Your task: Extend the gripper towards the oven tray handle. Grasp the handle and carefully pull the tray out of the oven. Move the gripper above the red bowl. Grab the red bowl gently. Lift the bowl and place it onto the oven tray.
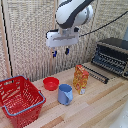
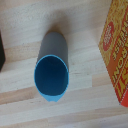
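My gripper (image 1: 60, 52) hangs high over the wooden table on the white arm, its two bluish-tipped fingers apart with nothing between them. The red bowl (image 1: 50, 83) sits on the table below it, slightly toward the exterior view's left. The black and silver oven (image 1: 112, 56) stands at the exterior view's right. The dark wire tray (image 1: 95, 73) sticks out of its front over the table. I cannot pick out the oven tray handle along the tray's front edge. The wrist view shows neither fingers nor bowl.
A blue mug (image 1: 65, 94) (image 2: 51, 70) stands upright in front of the bowl; the wrist view looks straight down into it. An orange box (image 1: 81, 79) (image 2: 116, 45) stands between mug and tray. A red mesh basket (image 1: 20, 97) sits at the exterior view's left front.
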